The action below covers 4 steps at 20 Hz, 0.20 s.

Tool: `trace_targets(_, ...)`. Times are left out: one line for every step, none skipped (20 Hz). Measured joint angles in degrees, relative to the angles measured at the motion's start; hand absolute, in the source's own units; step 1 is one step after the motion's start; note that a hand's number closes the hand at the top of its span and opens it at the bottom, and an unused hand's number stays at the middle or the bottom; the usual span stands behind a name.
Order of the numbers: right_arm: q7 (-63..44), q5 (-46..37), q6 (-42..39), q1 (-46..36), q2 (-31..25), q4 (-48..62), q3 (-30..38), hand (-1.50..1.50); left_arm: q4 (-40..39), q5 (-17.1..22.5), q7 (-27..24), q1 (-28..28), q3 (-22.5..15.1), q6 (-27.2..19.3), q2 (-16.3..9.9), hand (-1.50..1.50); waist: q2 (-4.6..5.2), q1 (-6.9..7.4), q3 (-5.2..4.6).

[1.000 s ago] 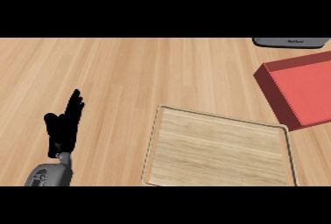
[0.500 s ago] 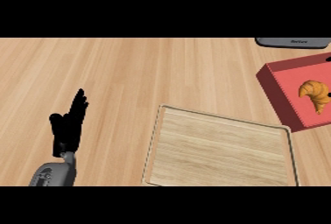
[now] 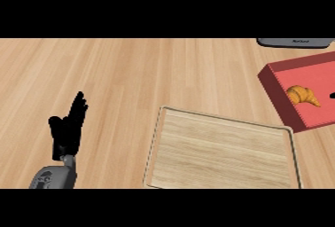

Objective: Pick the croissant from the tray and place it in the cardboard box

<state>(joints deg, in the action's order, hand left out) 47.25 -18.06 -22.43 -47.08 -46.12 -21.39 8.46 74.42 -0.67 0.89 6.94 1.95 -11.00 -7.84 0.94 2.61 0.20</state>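
The croissant (image 3: 303, 95) lies inside the red box (image 3: 280, 95) at the right edge of the view, resting on the box floor near its left wall, its pointed end angled toward the lower right. The wooden tray (image 3: 222, 153) sits on the counter (image 3: 131, 75) just below and to the left of the box — its surface bare, its upper right corner close to the box's lower wall. The left hand (image 3: 67, 128) shows at the lower left, well apart from both tray and box, fingers straight and pointing up, holding nothing. A small dark speck at the right edge beside the croissant may belong to the right hand — its fingers cannot be told. A grey object (image 3: 293, 42) lies at the top right edge.
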Motion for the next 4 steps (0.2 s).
trace_targets(-0.5,1.2,-1.2,-0.4,-0.3,1.0,0.8,-1.5,-0.3,-0.2,-0.3,0.2,-0.1,-0.2,0.2,0.0,0.08,-0.03,0.01)
trace_targets(-1.1,2.4,-2.5,-0.7,-0.8,1.8,1.7,-1.5,-0.6,-0.2,-0.2,0.5,0.2,-0.4,0.1,0.0,0.11,-0.17,0.02)
trace_targets(-1.7,3.5,-3.6,-1.0,-1.4,2.8,2.5,-1.5,-0.4,-0.3,-0.2,0.4,-0.1,-0.5,0.5,0.0,0.13,-0.13,0.05)
trace_targets(-2.5,4.6,-4.7,-1.2,-2.1,3.6,3.3,-1.5,-0.3,-0.3,-0.2,0.5,0.0,-0.5,0.3,0.0,0.13,-0.2,0.06)
